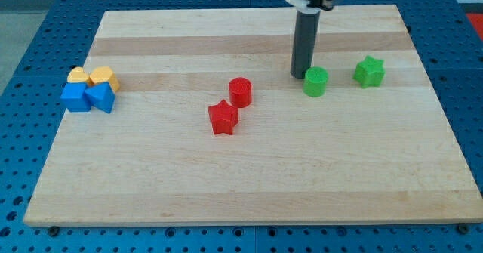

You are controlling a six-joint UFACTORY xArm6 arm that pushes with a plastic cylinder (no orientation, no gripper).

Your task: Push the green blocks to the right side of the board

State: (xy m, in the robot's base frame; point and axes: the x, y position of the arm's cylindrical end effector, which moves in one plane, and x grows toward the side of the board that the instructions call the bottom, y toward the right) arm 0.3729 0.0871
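Wooden tabletop point(249, 185) is sitting on blue pegboard; no fingers here, just my tip point(298, 75) touching the green cylinder's point(315, 81) left side, green star point(369, 72) waiting nearby rightward. Pushing rightward looks next.

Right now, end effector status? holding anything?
My tip: a bare rod with no jaws, holding nothing, down on the board just left of the green cylinder, touching or nearly so.
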